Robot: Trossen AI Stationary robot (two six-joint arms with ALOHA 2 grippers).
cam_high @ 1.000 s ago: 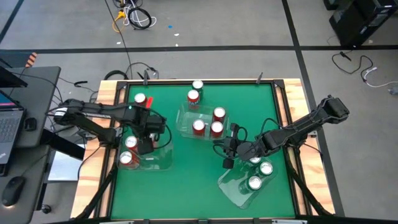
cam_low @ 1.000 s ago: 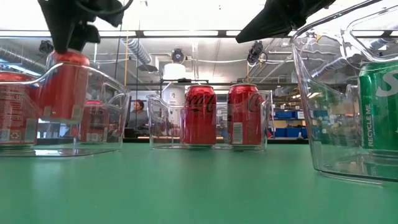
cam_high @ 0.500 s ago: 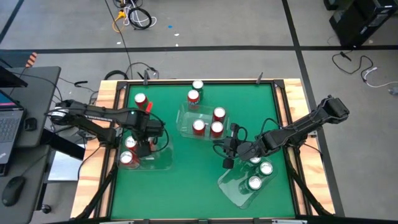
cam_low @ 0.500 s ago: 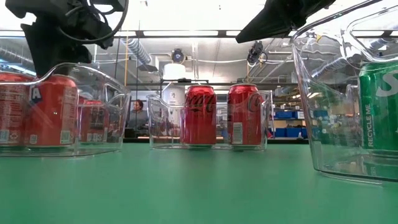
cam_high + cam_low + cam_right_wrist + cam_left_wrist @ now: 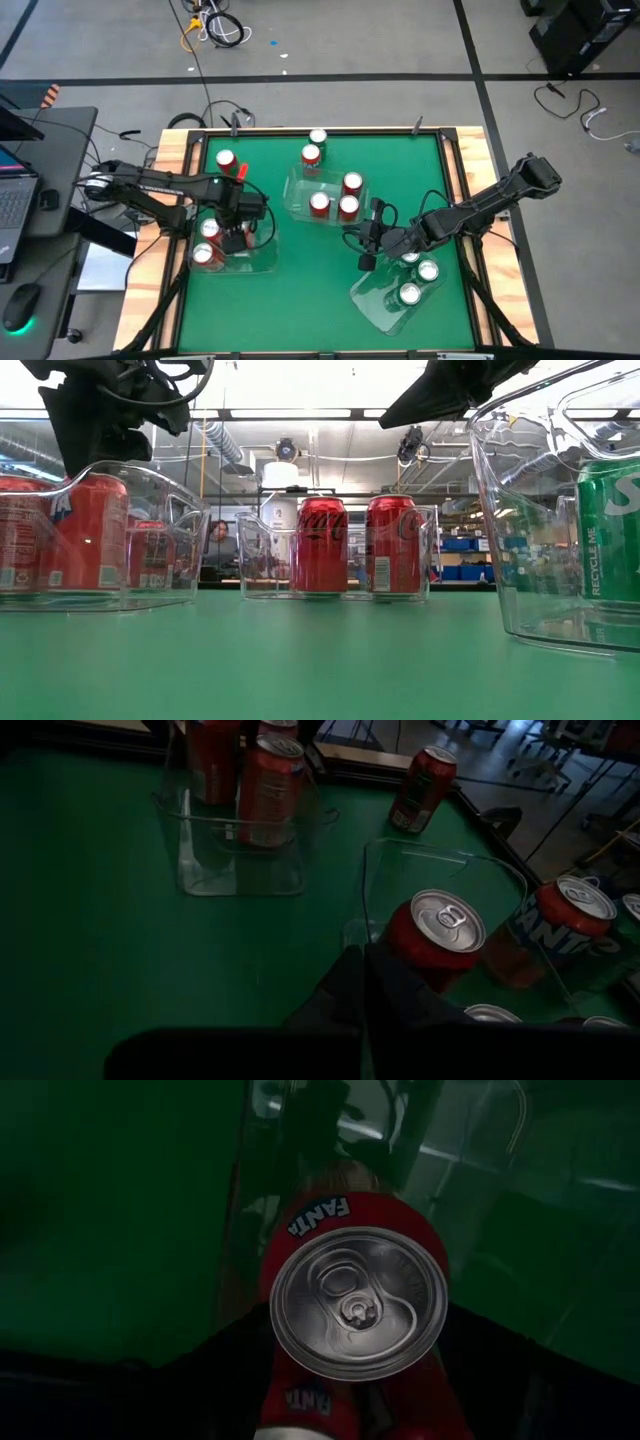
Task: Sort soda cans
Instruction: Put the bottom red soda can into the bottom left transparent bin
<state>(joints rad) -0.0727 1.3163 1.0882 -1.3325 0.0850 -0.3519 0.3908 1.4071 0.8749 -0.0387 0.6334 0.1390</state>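
Note:
My left gripper (image 5: 236,238) points straight down over the clear left bin (image 5: 262,262), its fingers on either side of a red soda can (image 5: 360,1300) that stands upright on the bin's floor (image 5: 90,535). Two more red soda cans (image 5: 206,242) stand in that bin. My right gripper (image 5: 363,247) hangs shut and holds nothing, between the middle bin (image 5: 295,195) with three red cans and the tilted right bin (image 5: 372,300) with green cans (image 5: 410,293). My left gripper comes at the red can from above, one finger on each side of its upper wall (image 5: 290,1230), just below the silver top. Whether the fingers touch the wall I cannot tell. The can stands upright on the bin floor.
A red can and a green can stand loose at the far edge behind the middle bin, and another (image 5: 225,160) red one stands at the far left. The green mat in the near middle (image 5: 300,300) is bare. A raised wooden frame (image 5: 458,160) runs round the table.
My left gripper has come down with the red can. A second ago the can hung clear above the left bin's floor; now it stands on that floor beside the other red cans. My right arm has kept still.

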